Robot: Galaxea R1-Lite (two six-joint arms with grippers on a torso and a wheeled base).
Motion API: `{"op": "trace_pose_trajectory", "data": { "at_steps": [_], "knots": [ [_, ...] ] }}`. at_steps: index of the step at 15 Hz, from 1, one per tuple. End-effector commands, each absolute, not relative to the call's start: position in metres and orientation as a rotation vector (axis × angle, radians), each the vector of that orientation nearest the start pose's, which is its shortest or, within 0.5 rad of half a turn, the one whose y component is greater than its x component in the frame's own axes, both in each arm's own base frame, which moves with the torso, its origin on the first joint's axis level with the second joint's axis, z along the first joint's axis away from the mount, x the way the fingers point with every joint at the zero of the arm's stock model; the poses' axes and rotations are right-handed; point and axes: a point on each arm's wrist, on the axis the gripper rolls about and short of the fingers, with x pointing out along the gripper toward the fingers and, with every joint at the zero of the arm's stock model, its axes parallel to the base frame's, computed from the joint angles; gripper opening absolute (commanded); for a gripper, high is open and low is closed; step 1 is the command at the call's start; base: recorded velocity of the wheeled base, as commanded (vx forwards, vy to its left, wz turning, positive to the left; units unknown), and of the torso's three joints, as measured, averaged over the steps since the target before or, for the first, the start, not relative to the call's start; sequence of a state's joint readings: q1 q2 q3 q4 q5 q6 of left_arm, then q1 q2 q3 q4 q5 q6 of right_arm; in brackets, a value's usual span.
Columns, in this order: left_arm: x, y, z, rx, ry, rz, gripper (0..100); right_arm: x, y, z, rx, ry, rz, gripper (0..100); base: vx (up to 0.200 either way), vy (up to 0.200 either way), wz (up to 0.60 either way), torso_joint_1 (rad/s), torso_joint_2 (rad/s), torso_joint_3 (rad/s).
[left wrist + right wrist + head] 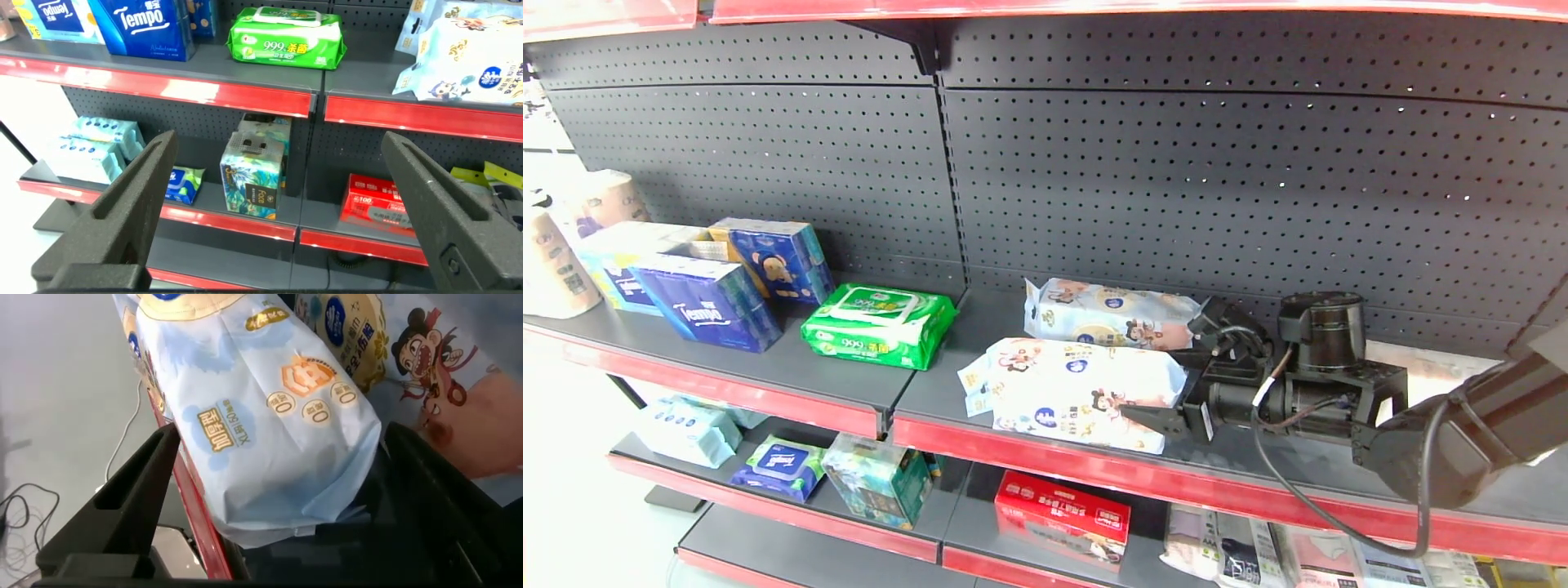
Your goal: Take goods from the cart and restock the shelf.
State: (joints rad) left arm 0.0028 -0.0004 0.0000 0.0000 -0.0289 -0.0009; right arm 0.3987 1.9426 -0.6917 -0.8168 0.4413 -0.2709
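Two white wipe packs with cartoon prints lie on the grey shelf point(931, 384). The front pack point(1070, 392) lies near the red shelf edge and the back pack point(1107, 314) by the pegboard. My right gripper point(1164, 367) rests on the shelf at the front pack's right end, open, with that end between its fingers. In the right wrist view the front pack point(270, 425) sits between the spread fingers of the right gripper point(282, 437), a gap showing on one side, with the back pack point(425, 367) beside it. My left gripper point(278, 143) hangs open and empty in front of the lower shelves.
A green wipe pack point(878, 322) and blue tissue boxes point(707, 298) stand left of the white packs. The shelf board to the right of the gripper holds a whitish pack behind the arm. Lower shelves hold a teal box point(255, 167), a red box point(380, 204) and pale blue packs point(86, 147).
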Motion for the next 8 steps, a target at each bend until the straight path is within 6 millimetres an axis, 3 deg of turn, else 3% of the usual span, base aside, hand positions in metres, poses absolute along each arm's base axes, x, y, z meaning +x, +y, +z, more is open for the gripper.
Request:
{"op": "trace_pose_trajectory", "data": {
  "at_steps": [1,5,6,8],
  "knots": [
    [-0.0228,-0.0007,0.0755,-0.002,0.0,-0.026,100,0.2995,0.1366,0.0936,-0.242,0.333,0.882,100,0.0,0.0,0.0,0.0,0.0,0.0],
    [-0.0228,-0.0007,0.0755,-0.002,0.0,-0.026,100,0.2993,0.1366,0.0928,-0.248,0.333,0.887,100,0.0,0.0,0.0,0.0,0.0,0.0],
    [-0.0228,-0.0007,0.0755,-0.002,0.0,-0.025,100,0.2992,0.1366,0.0933,-0.248,0.331,0.885,0,0.0,0.0,0.0,0.0,0.0,0.0],
    [-0.0228,-0.0007,0.0755,-0.002,0.0,-0.025,100,0.2987,0.1369,0.093,-0.248,0.333,0.887,0,0.0,0.0,0.0,0.0,0.0,0.0]
  ]
}}
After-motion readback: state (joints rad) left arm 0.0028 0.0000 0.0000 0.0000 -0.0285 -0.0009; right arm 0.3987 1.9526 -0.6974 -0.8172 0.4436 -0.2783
